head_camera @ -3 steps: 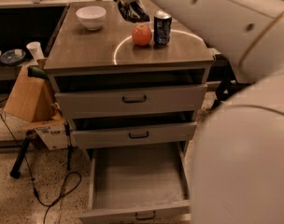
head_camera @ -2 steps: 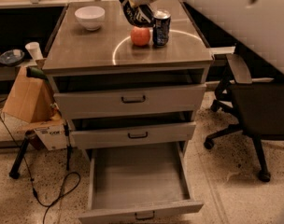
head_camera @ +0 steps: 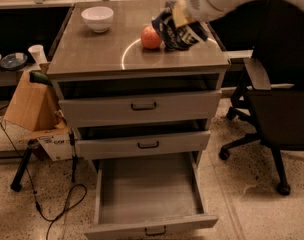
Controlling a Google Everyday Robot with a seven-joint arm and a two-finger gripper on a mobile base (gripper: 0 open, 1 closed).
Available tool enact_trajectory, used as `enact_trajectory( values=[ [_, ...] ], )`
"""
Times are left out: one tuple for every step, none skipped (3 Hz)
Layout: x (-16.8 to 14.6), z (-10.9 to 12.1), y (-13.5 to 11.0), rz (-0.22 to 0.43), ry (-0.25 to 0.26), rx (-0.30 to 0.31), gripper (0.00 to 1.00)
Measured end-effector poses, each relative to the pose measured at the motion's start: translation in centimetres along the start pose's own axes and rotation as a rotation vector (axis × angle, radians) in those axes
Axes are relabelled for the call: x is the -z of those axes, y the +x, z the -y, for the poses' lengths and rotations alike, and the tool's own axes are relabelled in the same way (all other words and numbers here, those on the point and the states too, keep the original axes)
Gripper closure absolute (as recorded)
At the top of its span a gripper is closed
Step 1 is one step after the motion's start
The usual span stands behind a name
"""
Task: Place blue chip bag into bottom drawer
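Observation:
The blue chip bag (head_camera: 181, 31), dark blue and crinkled with white patches, hangs tilted just above the right side of the cabinet top, next to a red apple (head_camera: 151, 37). My gripper (head_camera: 178, 15) comes in from the upper right on the white arm and is shut on the bag's top edge. The bottom drawer (head_camera: 149, 196) is pulled wide open at floor level, and its plain grey inside holds nothing. The two shallower drawers above it stand slightly ajar. The blue soda can is hidden behind the bag.
A white bowl (head_camera: 97, 18) sits at the back left of the cabinet top (head_camera: 92, 54). A black office chair (head_camera: 274, 109) stands close on the right. A brown paper bag (head_camera: 29, 101), a cardboard box and cables lie on the floor at left.
The arm has swung away from the front of the view. The gripper has moved forward and right with the chip bag, which now covers the soda can.

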State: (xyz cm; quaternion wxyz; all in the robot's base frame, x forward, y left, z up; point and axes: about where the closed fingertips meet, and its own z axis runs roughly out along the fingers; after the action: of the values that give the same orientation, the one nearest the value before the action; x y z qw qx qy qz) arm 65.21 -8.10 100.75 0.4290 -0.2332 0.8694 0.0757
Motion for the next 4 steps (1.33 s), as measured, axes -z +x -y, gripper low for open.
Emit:
enact_trajectory(
  values=[
    [1.6, 1.5, 6.8, -0.135, -0.122, -0.029, 1.0],
    [-0.1, -1.3, 13.9, -0.252, -0.357, -0.079, 1.0],
    [-3.0, -6.5, 19.6, -0.334, -0.605, -0.173, 1.0],
    [-6.4, -12.2, 24.5, -0.414, -0.749, -0.252, 1.0]
  ],
)
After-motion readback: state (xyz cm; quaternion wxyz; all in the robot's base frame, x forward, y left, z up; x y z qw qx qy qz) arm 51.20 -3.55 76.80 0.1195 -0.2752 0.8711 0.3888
